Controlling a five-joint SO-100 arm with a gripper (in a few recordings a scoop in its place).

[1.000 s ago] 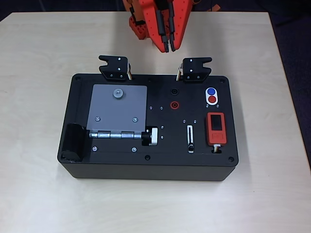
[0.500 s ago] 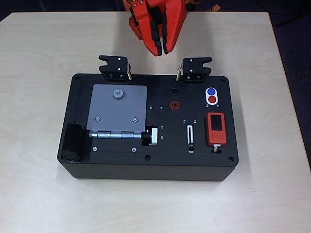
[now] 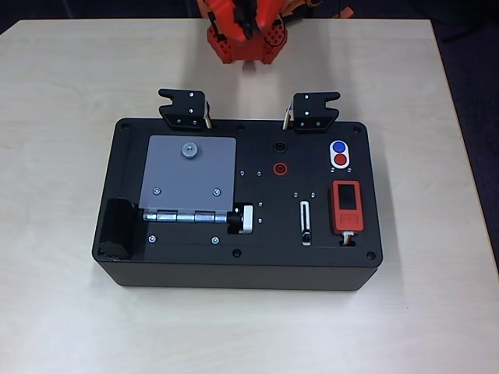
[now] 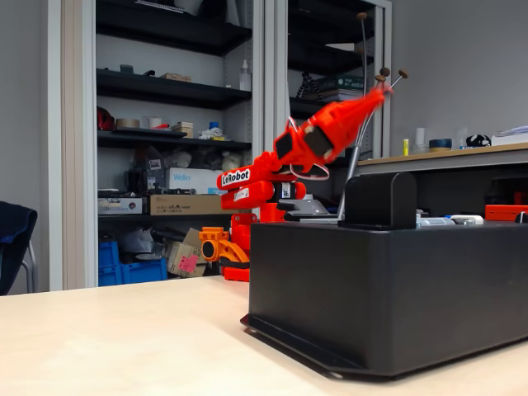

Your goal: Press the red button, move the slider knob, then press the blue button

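Observation:
The red button (image 3: 340, 160) and the blue button (image 3: 338, 146) share a white oval at the far right of the black box (image 3: 195, 265); blue lies farther back. The slider knob (image 3: 306, 234) sits at the near end of its narrow white slot (image 3: 305, 220). My orange gripper (image 3: 251, 22) hangs beyond the box's far edge, well apart from the buttons. In the fixed view the gripper (image 4: 379, 92) is lifted high, tilted up beyond the box (image 4: 396, 289), its fingers together with nothing between them.
On the box top are a grey hinged plate (image 3: 189, 175) with a silver-and-black knob (image 3: 243, 219), a red ring socket (image 3: 279, 167) and an orange-red device (image 3: 346, 206). Two black clamps (image 3: 185, 107) (image 3: 312, 111) stand at its far edge. Bare table surrounds the box.
The gripper has drawn back from near the box's far edge toward the arm's base and swung upward. Nothing on the box has moved.

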